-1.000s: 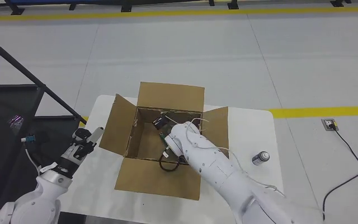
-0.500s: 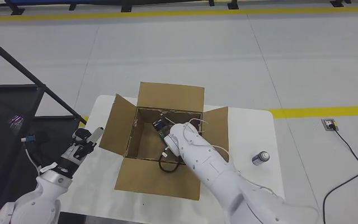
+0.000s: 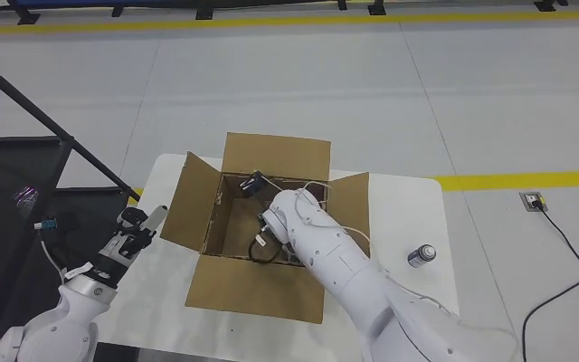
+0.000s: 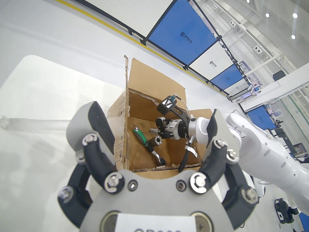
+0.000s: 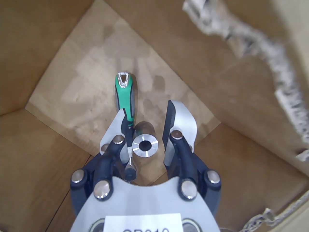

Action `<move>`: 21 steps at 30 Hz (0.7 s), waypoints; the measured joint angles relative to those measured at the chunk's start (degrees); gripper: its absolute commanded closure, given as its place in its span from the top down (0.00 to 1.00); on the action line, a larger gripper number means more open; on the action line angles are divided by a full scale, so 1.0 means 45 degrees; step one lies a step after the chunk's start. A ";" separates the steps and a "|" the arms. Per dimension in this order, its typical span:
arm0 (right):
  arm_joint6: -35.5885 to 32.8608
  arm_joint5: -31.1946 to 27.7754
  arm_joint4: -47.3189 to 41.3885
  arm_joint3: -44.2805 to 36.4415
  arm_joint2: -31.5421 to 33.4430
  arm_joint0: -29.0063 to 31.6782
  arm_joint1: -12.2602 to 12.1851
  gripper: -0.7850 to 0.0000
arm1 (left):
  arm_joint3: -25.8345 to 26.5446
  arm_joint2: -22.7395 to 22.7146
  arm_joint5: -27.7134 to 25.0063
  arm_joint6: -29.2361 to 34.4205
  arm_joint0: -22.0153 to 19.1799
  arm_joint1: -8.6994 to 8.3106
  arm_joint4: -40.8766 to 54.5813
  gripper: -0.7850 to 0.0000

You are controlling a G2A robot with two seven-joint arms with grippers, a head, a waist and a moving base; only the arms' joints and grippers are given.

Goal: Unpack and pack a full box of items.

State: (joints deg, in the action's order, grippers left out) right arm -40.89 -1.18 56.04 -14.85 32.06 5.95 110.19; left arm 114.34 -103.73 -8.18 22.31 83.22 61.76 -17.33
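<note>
Top view: brown cardboard box (image 3: 276, 154), four flaps splayed, sits mid white table (image 3: 398, 208). The right arm (image 3: 317, 244), glossy white, is bent down into the box. The left gripper (image 3: 147, 217) is outside the box off its left flap, over the table edge. A small metal can (image 3: 421, 255) stands upright well right of the box. Left wrist view: left claw released, rubber-padded fingers wide apart with nothing between. Inside the box on the floor lies a ratchet wrench (image 4: 142, 137), green-grey handle and steel shaft, and just beside it a short steel socket (image 4: 157, 141), round with a hollow end. The right gripper (image 4: 154, 133) is low in the box at the socket. Right wrist view: right claw released, straddling the socket with a gap each side; the wrench handle runs past one finger. Box walls are plain corrugated board with torn, fuzzy edges.
</note>
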 measured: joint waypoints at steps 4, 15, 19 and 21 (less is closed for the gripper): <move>0.0104 -0.0145 0.0392 -0.0463 0.0034 0.0011 -0.0187 0.46 | 0.0000 0.0000 0.0000 0.0000 0.0000 0.0000 0.0000 1.00; -0.0158 0.1259 0.1905 -0.4942 0.1012 0.1552 -0.1580 0.46 | 0.0000 0.0000 0.0000 0.0000 0.0000 0.0000 0.0000 1.00; -0.1604 0.2136 0.3824 -0.9200 0.2307 0.3497 -0.2779 0.46 | 0.0000 0.0000 0.0000 0.0000 0.0000 0.0000 0.0000 1.00; -0.2409 0.2115 0.4875 -1.1447 0.3153 0.4696 -0.3344 0.45 | 0.0000 0.0000 0.0000 0.0000 0.0000 0.0000 0.0000 1.00</move>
State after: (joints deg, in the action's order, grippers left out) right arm -51.73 8.33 77.97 -66.36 46.25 27.08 95.14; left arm 114.34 -103.73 -8.18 22.31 83.22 61.76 -17.33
